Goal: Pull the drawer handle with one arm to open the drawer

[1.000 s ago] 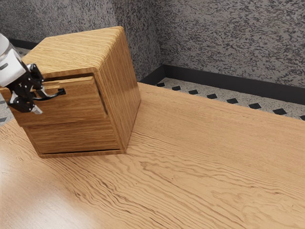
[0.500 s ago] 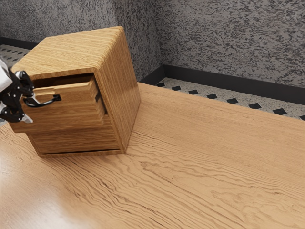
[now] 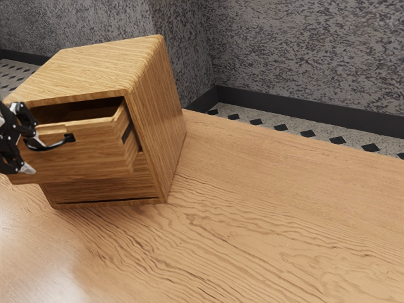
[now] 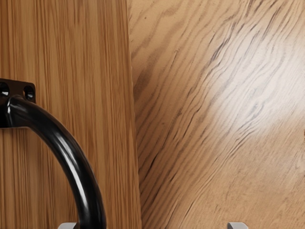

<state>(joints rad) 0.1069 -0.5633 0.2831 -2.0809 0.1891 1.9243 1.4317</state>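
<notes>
A wooden cabinet (image 3: 136, 69) stands on the table at the exterior view's left. Its upper drawer (image 3: 88, 158) is pulled partly out, with a dark gap showing above the drawer front. A black curved handle (image 3: 53, 144) is fixed to that front. My black gripper (image 3: 24, 140) is at the handle's left end, at the view's left edge. Its fingers stand wide apart around the handle. In the wrist view the handle (image 4: 71, 162) curves across the drawer front (image 4: 62, 57) right beside one light fingertip (image 4: 67, 225); the other fingertip (image 4: 237, 224) is far off over the tabletop.
The wooden table (image 3: 265, 214) stretches wide toward the exterior view's right and front. A lower drawer front (image 3: 101, 186) sits flush under the pulled one. Grey speckled walls (image 3: 303, 44) and a tiled floor strip lie behind.
The drawer has slid further out of the cabinet toward the exterior view's left. My gripper has moved left with the handle, now partly past the view's edge.
</notes>
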